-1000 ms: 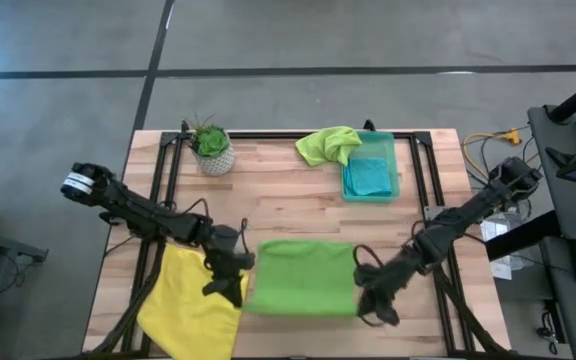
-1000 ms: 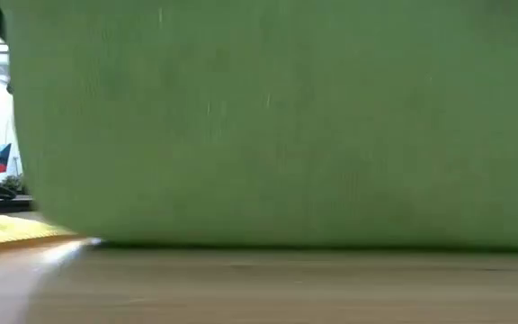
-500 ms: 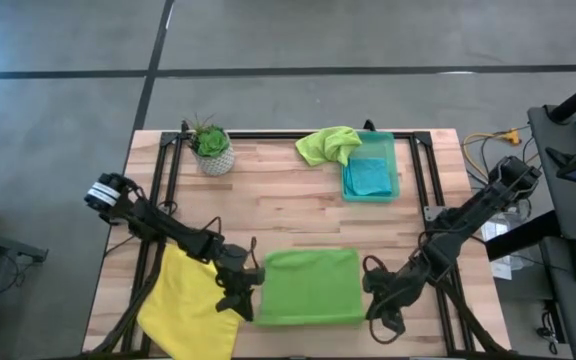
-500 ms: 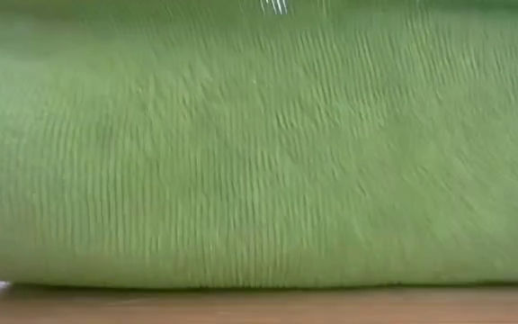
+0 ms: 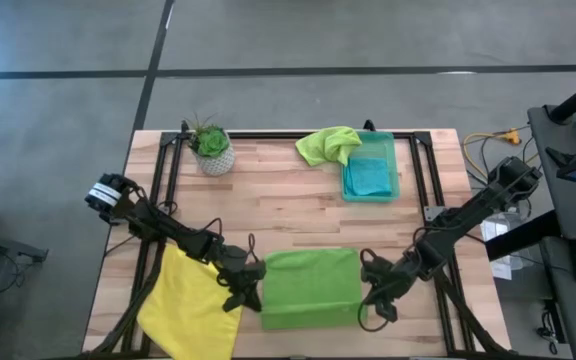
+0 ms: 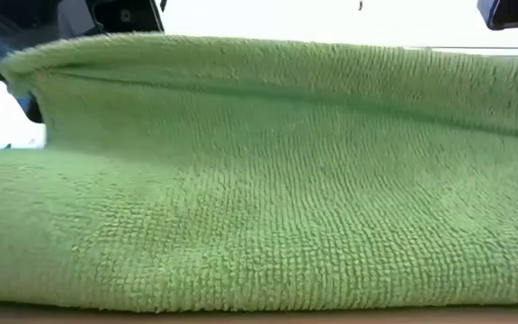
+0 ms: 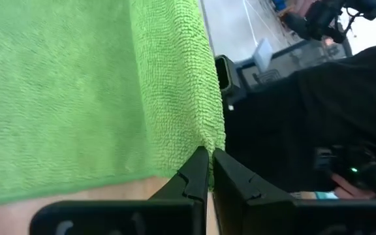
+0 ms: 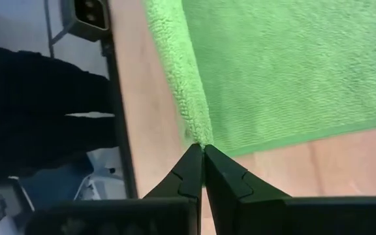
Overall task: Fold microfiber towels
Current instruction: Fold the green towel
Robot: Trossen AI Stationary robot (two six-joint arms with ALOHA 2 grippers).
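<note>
A grey concrete floor surrounded the wooden desk, which carried a black frame along its edges. At the near edge lay a lime green towel, partly folded, its upper layer raised as a fold above the lower one in the low view. The left end effector sat at that towel's left edge, fingers clenched on a pinch of the cloth's corner; the right end effector sat at the right edge, likewise clenched on the opposite corner — both wrist views showed the fingertips pressed together around green pile. Just left of the left end effector, a bright yellow towel lay spread flat toward the desk's near-left corner. At the far side, a second lime green towel was bunched beside and partly over a translucent green bin, and a teal towel lay inside the bin. A small potted plant stood at the far left.
</note>
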